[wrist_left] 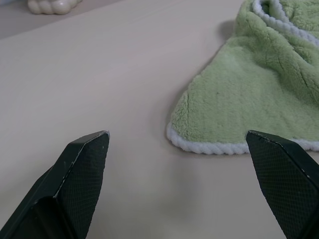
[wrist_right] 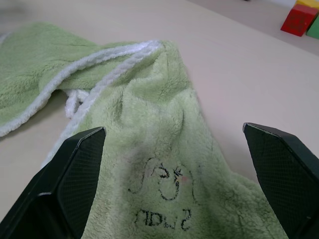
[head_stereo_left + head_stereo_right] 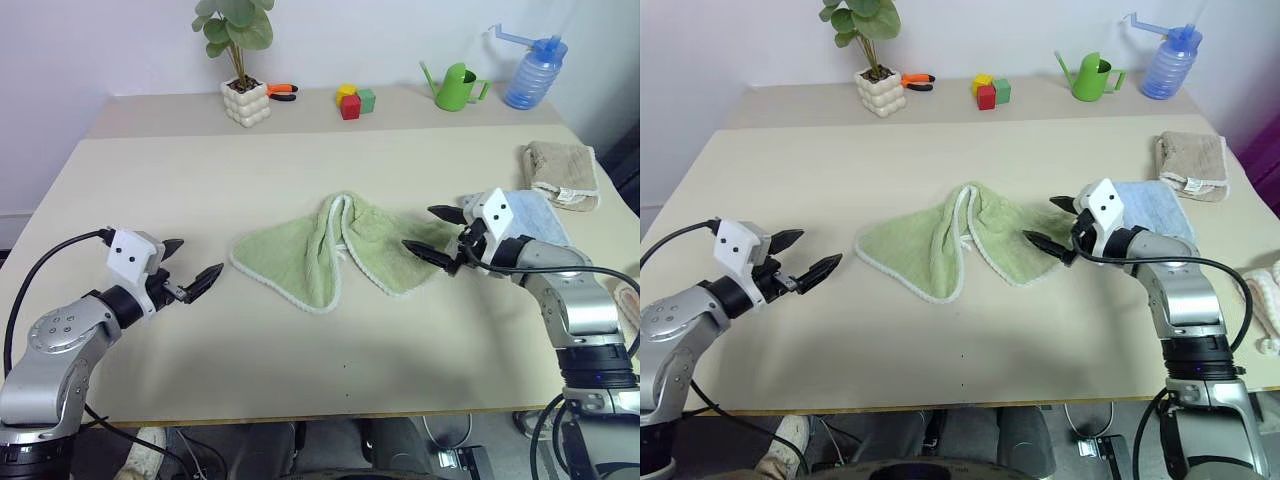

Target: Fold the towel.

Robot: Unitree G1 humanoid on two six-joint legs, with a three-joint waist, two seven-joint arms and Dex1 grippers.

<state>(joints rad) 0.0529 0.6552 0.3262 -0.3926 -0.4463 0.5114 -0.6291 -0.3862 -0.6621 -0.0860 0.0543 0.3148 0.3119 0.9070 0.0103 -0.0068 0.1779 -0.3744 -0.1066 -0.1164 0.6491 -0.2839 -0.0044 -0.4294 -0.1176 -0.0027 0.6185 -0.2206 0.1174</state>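
Towel (image 3: 335,250) bunched mid-table (image 3: 200,180), unfolded; left gripper (image 3: 195,268) and right gripper (image 3: 436,234) flanking opposite ends, jaws spread wide, empty; probably lining up corner grabs

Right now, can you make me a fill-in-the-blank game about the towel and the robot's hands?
1. The crumpled towel in the middle of the table is light ____.
2. Both the left gripper and the right gripper have their fingers ____.
3. The gripper nearest the light blue towel is the ____ one.
4. The watering can stands at the table's ____ edge.

Missing words: green; open; right; far
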